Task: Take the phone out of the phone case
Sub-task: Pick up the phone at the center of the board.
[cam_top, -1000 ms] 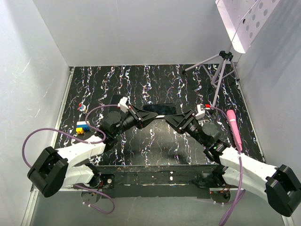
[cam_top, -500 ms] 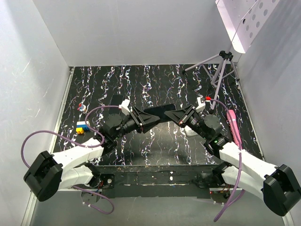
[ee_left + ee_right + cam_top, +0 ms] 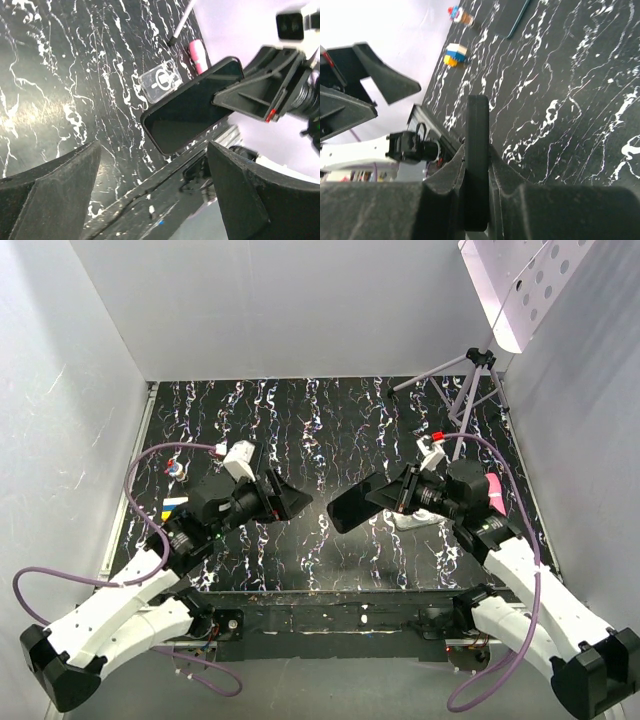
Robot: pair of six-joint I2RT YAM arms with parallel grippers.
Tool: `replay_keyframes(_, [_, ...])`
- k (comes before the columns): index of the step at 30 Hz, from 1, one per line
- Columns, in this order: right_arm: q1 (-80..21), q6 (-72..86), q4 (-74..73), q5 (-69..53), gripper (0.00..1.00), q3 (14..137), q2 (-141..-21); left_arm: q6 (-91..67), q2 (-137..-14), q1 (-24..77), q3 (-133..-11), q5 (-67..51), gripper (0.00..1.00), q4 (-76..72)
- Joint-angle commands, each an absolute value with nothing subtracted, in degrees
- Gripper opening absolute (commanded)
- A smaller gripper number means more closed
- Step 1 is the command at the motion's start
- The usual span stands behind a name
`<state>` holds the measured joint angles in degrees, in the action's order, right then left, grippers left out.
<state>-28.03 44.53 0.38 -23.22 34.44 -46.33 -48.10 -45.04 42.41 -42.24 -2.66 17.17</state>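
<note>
My right gripper (image 3: 386,498) is shut on one end of the phone case (image 3: 350,508), a flat black slab held above the table. Seen from the right wrist, the phone case (image 3: 477,130) stands edge-on, pinched between the two pads of the right gripper (image 3: 476,161). The left wrist view shows the phone case (image 3: 192,107) with a dark glossy face inside a black rim. No red rim shows, so I cannot tell the phone apart from it. My left gripper (image 3: 293,502) hangs open a short way left of the case, touching nothing, and the same gripper (image 3: 154,150) has only table between its fingers.
A clear plastic tag (image 3: 161,82) and a pink stick (image 3: 497,505) lie on the table under and right of the right arm. Blue-yellow blocks (image 3: 175,505) and a small figure (image 3: 175,468) sit far left. A tripod (image 3: 470,390) stands back right. A thin dark slab (image 3: 516,15) lies further back.
Both grippers met on the case at mid-table. The left gripper has since opened and drawn back to the left, while the right gripper shut on the case and keeps hold of it.
</note>
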Motion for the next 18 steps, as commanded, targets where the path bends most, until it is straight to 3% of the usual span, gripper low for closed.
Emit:
replay_keyframes(1, [-26.4, 37.9, -4.5, -38.2, 0.01, 41.2, -49.6, -31.4, -49.7, 42.1, -46.5, -14.0, 0.89, 21.0])
replay_keyframes(4, [-25.8, 39.4, -1.5, -44.4, 0.01, 41.6, -51.4, -28.9, -56.1, 42.0, -48.9, -26.7, 0.89, 19.1])
replay_keyframes(10, [-25.8, 44.3, 8.1, -53.4, 0.01, 38.7, -53.3, -30.9, -60.3, 42.1, -46.8, -36.4, 0.86, 12.0])
replay_keyframes(18, [-25.8, 46.4, 13.1, -56.1, 0.01, 36.1, -51.9, -33.4, -63.5, 42.0, -46.7, -46.0, 0.56, 5.5])
